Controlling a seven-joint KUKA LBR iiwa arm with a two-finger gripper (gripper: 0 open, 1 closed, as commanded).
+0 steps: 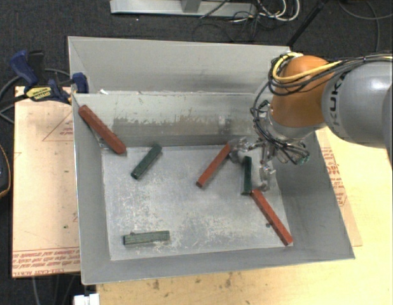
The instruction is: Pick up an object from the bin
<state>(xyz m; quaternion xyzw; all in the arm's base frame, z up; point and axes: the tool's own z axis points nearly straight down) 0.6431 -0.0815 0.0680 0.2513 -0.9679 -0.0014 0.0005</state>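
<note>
Bin point(88, 234) count: three red-brown bars point(213, 166), three dark green bars point(146, 161). Gripper point(264, 170) low at right-centre, just beside the nearest green bar point(247, 175), above the lower-right red bar point(271, 217). Spread or pinched? Can't tell.

The bin point(184, 215) is seen as dull grey metal, its floor scuffed and scratched. The red-brown bars point(213, 166) and dark green bars point(146, 161) are rendered matt; the orange wrist cover point(301, 100) is glossy.
</note>
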